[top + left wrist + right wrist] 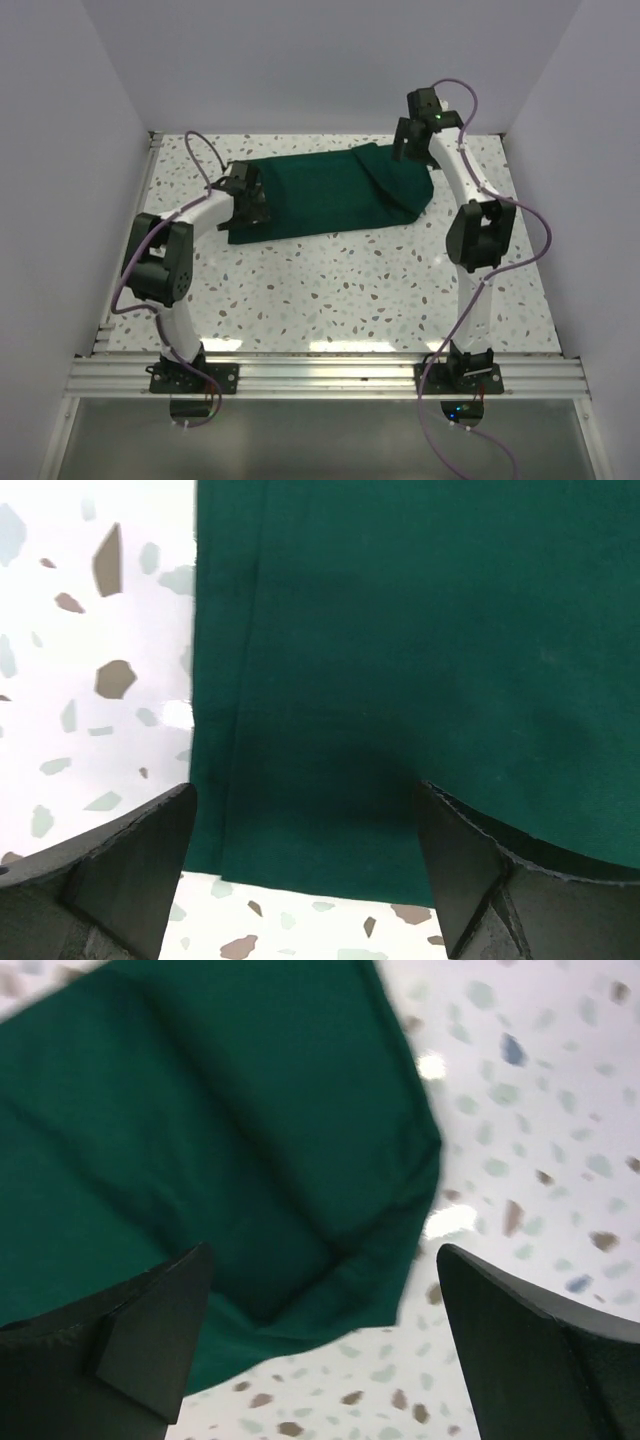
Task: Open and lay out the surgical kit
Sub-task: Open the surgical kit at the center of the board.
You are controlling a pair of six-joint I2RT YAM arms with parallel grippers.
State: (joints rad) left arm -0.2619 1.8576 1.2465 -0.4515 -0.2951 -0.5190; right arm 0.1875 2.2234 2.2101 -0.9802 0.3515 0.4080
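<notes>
In the top external view, the dark green cloth [330, 195] is seen lying as a folded bundle on the far half of the speckled worktop [330, 290], toward 12 o'clock from its middle. A thicker fold is seen at the bundle's 3 o'clock end. The left tool [250, 205] is placed over the bundle's 9 o'clock end. The right tool [408, 145] is held at about 2 o'clock of the bundle, over its far right corner.

In the left wrist view, the picture is filled by the cloth from 12 to 4 o'clock, its edge and a seam running straight down, with bare worktop at 9 o'clock. The tool's fingers [120, 875] are spread wide, and nothing is gripped.

In the right wrist view, slightly blurred, the cloth is seen from 9 to 12 o'clock, a rounded corner pointing to 3 o'clock. The fingers [150, 1345] are likewise parted wide over it, and nothing is held.
</notes>
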